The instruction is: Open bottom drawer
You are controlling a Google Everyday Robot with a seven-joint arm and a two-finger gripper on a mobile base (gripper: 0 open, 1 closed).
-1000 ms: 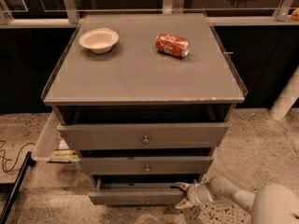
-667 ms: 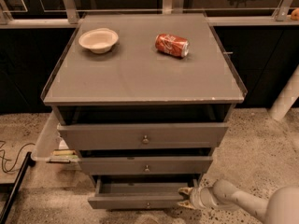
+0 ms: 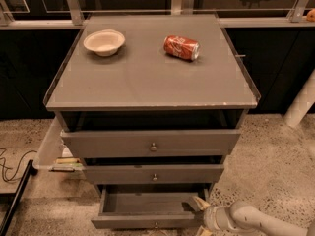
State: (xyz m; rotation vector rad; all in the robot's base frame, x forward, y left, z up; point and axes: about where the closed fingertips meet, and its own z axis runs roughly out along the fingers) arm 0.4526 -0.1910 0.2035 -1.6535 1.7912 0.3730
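Pulled further out than a second ago, the bottom drawer (image 3: 147,221) shows its plain grey box left of the gripper (image 3: 201,215); jaws stand open beside its flat front's right end. Far above them: round pale bowl (image 3: 104,42); red can (image 3: 181,47) on its side.

I can read no text. The can (image 3: 181,47) on the worktop (image 3: 147,77), well above my end effector (image 3: 198,206) at the right front corner of the bottom drawer (image 3: 142,203), carries white script, illegible.
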